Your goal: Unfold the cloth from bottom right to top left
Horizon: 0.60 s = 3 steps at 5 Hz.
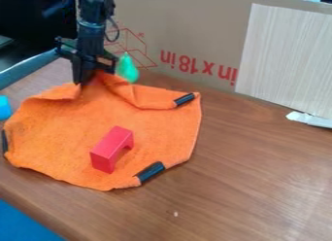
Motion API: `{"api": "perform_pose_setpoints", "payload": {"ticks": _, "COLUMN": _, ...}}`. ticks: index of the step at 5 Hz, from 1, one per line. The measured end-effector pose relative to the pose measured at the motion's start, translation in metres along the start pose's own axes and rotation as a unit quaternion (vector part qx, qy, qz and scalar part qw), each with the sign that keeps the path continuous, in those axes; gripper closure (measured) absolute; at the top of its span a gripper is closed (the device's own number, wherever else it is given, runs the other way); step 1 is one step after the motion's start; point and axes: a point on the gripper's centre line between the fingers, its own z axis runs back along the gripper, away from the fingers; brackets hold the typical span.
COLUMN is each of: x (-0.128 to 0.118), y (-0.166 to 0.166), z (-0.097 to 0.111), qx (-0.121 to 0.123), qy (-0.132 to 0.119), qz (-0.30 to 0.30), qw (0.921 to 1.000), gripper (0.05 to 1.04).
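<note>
Gripper point(86, 76) right at the bunched orange cloth point(165, 133); can't tell how open the jaws are, or if they've got hold! Red block point(111, 150) sits cameraward of them.

A gripper could pass low over the table point(253, 172) to the right of the cloth point(55, 133) and in front of it. On the cloth stands a red block point(110, 150), blocking a low path across its near half. Behind, the cardboard point(188, 28) walls off the far side; a green object point(127, 69) crowds the gripper's point(92, 75) right in view.
</note>
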Motion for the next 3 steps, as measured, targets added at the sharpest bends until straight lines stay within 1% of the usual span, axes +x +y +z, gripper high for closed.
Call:
{"api": "perform_pose_setpoints", "payload": {"ticks": 1, "x": 0.003, "y": 0.003, "z": 0.002, "qx": -0.008, "qy": -0.009, "qz": 0.004, "qw": 0.9999, "gripper": 1.018}}
{"api": "perform_pose_setpoints", "payload": {"ticks": 2, "x": 0.010, "y": 0.014, "z": 0.015, "qx": -0.007, "qy": -0.015, "qz": 0.019, "qw": 0.9997, "gripper": 0.886}}
{"api": "perform_pose_setpoints", "payload": {"ticks": 3, "x": 0.008, "y": 0.015, "z": 0.015, "qx": -0.007, "qy": -0.010, "qz": 0.022, "qw": 0.9997, "gripper": 0.641}}
